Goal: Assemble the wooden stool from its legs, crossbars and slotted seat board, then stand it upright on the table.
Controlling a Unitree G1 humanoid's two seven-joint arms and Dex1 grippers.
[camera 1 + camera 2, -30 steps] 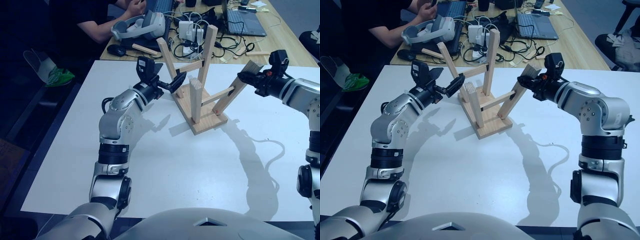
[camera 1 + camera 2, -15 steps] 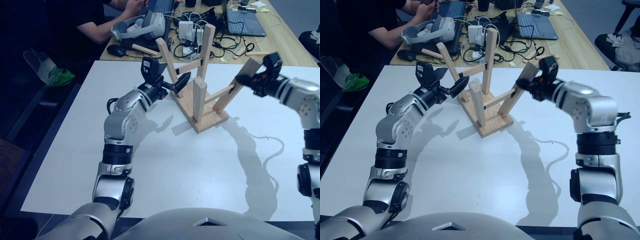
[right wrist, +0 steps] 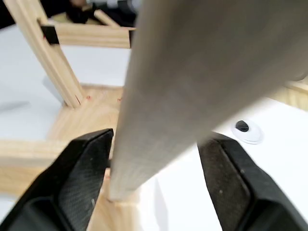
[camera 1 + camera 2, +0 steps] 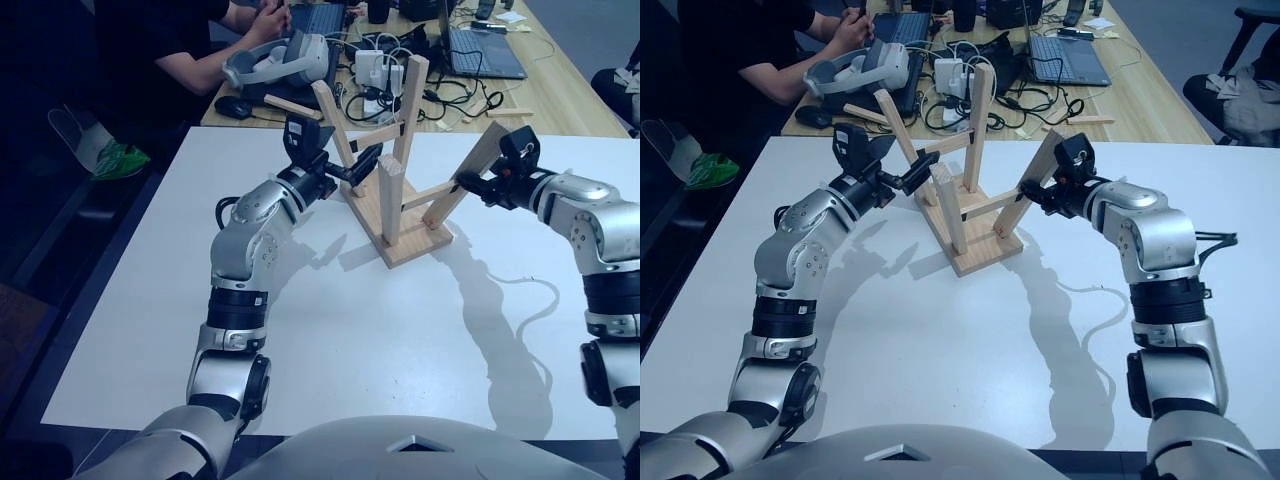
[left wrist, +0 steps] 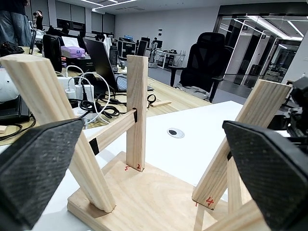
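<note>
Right gripper is closed on the stool's right-hand leg; left gripper gapes wide, empty, beside the left leg. I judge assembly finished: stool stands inverted at upper centre, seat board on the table. Uprighting remains.

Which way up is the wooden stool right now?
Upside down: the wooden stool has its seat board down on the white table, and its four legs point up.

VR headset, laptop, mouse on desk behind.
</note>
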